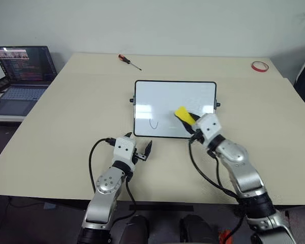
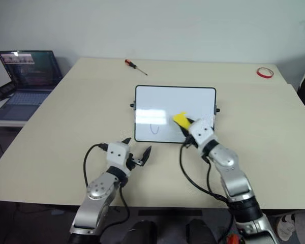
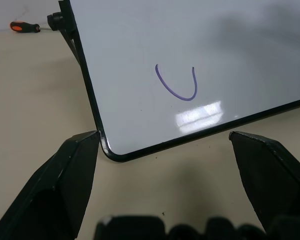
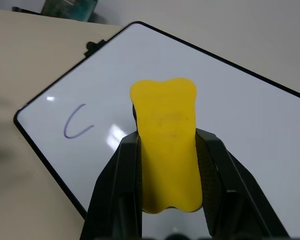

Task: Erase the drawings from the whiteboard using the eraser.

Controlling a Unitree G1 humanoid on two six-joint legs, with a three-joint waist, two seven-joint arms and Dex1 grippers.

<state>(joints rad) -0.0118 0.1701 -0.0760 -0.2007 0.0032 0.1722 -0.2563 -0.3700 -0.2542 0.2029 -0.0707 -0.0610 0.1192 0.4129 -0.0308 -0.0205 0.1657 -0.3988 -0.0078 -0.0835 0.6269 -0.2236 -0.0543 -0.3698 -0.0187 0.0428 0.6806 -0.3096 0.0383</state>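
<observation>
Step in hand: wipe last mark off whiteboard (image 1: 162,94), propped at a tilt mid-bench (image 1: 66,112). My right gripper (image 4: 167,150) clamps eraser (image 1: 182,114) between fingers (image 4: 121,175), held over whiteboard's near right part. Remaining drawing (image 1: 153,123) (single blue U-curve) sits near whiteboard's near left corner. My left gripper (image 1: 140,150) spread wide, empty, just off that corner. Advice: press eraser flat, sweep across U; brace frame with left fingers (image 3: 65,170) against sliding.

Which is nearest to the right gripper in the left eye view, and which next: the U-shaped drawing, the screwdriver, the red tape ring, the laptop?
Measured from the right gripper, which holds the eraser over the whiteboard:
1. U-shaped drawing, just to its left on the board.
2. Screwdriver, at the table's far edge, left.
3. Red tape ring, far right corner; close to the screwdriver's rank.
4. Laptop, off the table, far left.
</observation>
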